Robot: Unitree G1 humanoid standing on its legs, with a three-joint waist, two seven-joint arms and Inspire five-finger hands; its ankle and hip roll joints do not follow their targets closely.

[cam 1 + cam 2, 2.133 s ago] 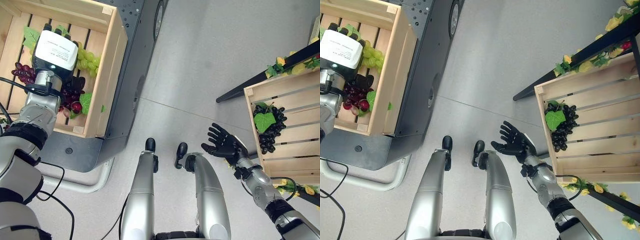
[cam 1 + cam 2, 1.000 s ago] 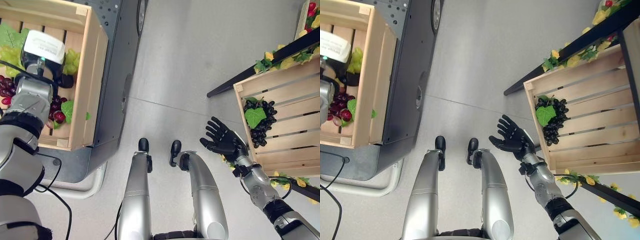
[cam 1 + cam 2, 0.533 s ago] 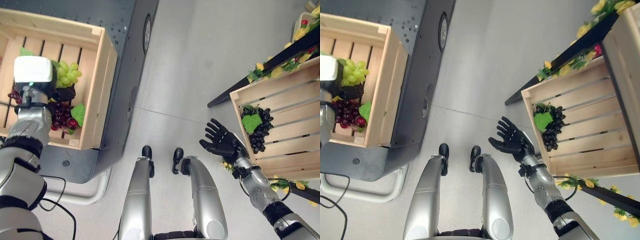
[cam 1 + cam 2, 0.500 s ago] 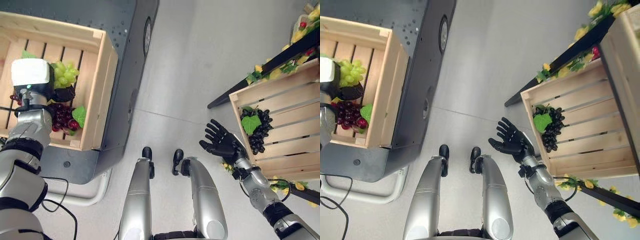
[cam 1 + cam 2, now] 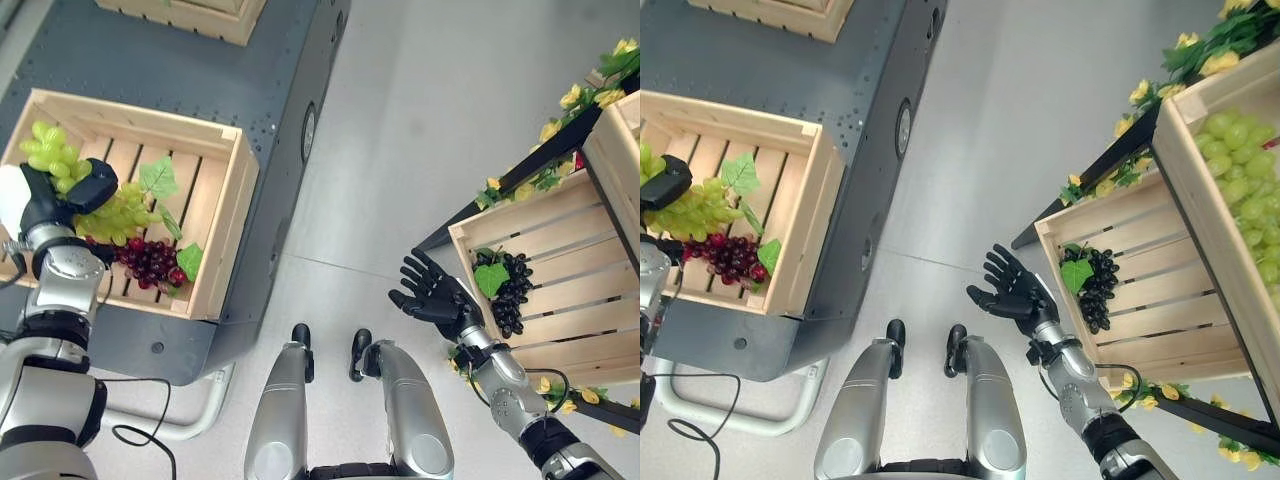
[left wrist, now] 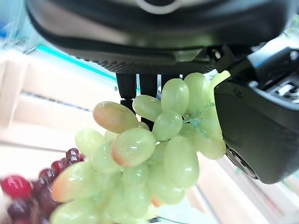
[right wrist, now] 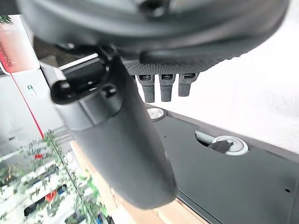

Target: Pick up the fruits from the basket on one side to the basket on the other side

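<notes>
1. Left hand [image 5: 60, 195] grips green grapes [image 5: 105, 215] above left crate [image 5: 225, 235]; red grapes [image 5: 150, 262] inside
2. Left wrist view: thumb pinching the bunch's middle
3. Right hand [image 5: 435, 297] spread wide, beside right crate [image 5: 465, 255] with black grapes [image 5: 510, 295]

A dark grey platform [image 5: 150, 60] carries a slatted wooden crate [image 5: 225, 215], with a second crate [image 5: 190, 12] at the platform's far edge. Inside the first crate lie red grapes [image 5: 150, 262] and green leaves [image 5: 158, 178] — both on the slats. Across the grey floor [image 5: 420, 110] from that crate, a black-framed shelf [image 5: 520, 170] trimmed with yellow flowers holds another wooden crate [image 5: 560, 300] containing black grapes [image 5: 508, 292] — a leaf on top.
</notes>
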